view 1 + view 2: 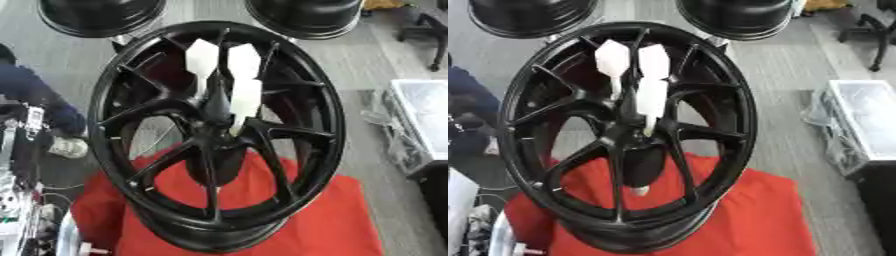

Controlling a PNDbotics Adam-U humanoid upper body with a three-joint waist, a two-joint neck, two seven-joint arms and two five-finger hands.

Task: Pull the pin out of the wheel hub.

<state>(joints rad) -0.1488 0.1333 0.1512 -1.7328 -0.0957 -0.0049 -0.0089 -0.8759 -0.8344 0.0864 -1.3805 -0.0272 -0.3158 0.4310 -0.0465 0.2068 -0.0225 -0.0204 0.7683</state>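
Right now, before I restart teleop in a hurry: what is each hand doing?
Left hand: beside the wheel, at the far left edge of the left eye's view.
Right hand: not in view.
Nothing grips the white pins in the wheel hub.

Both eyes are looking down from the robot's head, very close to the big black wheel (214,135). They are sharing almost the same picture: wheel, red cloth (745,220) and grey floor (789,90). The right eye is sitting a little to the side, so everything is showing further left there.

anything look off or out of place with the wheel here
Nothing looks damaged or spilled. The black wheel hub stands upright on the red cloth, and three white pins stick up out of its centre, fanned apart. The left robot hand shows at the far left edge of the left eye's view.
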